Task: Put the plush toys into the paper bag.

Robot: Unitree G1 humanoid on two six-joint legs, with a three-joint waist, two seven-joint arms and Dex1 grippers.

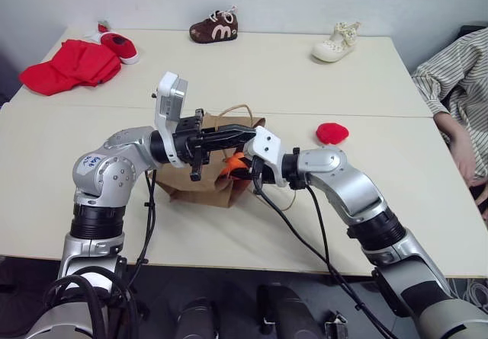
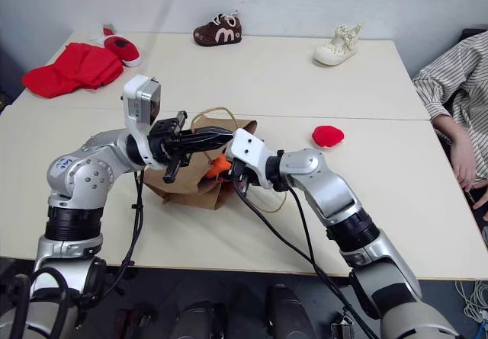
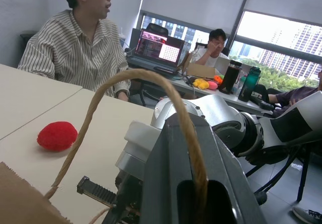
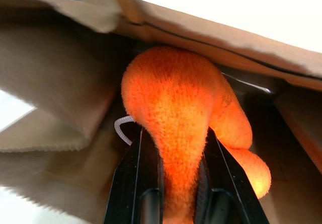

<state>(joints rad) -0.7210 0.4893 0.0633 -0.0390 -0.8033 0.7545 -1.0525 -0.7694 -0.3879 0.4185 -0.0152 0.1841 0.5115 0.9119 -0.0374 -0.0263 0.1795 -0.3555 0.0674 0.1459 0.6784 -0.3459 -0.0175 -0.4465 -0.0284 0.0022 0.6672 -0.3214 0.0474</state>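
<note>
Pinching the orange plush toy [image 4: 176, 108], our right gripper [image 4: 173, 183] reaches the paper bag [image 1: 194, 183] mouth; our left gripper [image 1: 236, 135] clamps its handle [image 3: 126, 78].

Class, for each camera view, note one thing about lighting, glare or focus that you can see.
Left eye view: even light, soft shadow under the paper bag. Left wrist view: bright windows behind, the handle close up and soft. Right wrist view: background beyond the bag rim washed out white; the orange plush toy vivid.
</note>
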